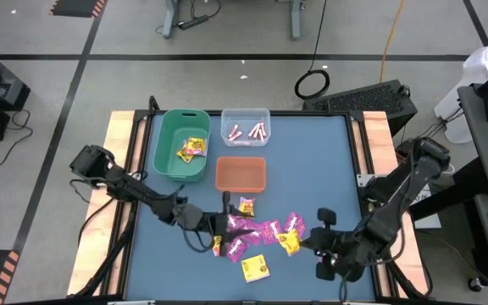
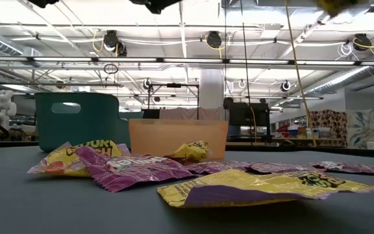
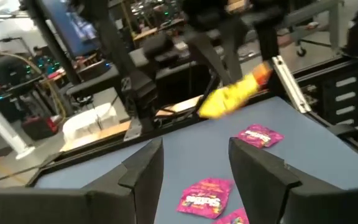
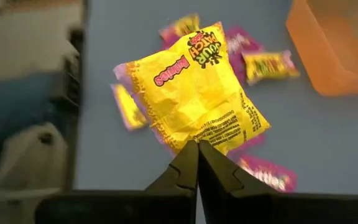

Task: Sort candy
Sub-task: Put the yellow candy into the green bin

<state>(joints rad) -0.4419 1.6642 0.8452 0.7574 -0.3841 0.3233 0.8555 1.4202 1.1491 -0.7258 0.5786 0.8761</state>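
Right jaws lift a yellow packet above the candy pile

Our right gripper (image 4: 197, 149) pinches the yellow packet (image 4: 194, 87) by one edge over the blue surface (image 1: 312, 169); our left gripper (image 3: 194, 168) hangs open beside magenta packets (image 1: 252, 229), near the orange bin (image 1: 241, 174).

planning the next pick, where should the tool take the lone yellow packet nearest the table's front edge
Probably an edge on the side away from the pile, coming straight down. The yellow packet lies flat, so only its thin crinkled rim offers a pinch, and that side looks free of other candy.
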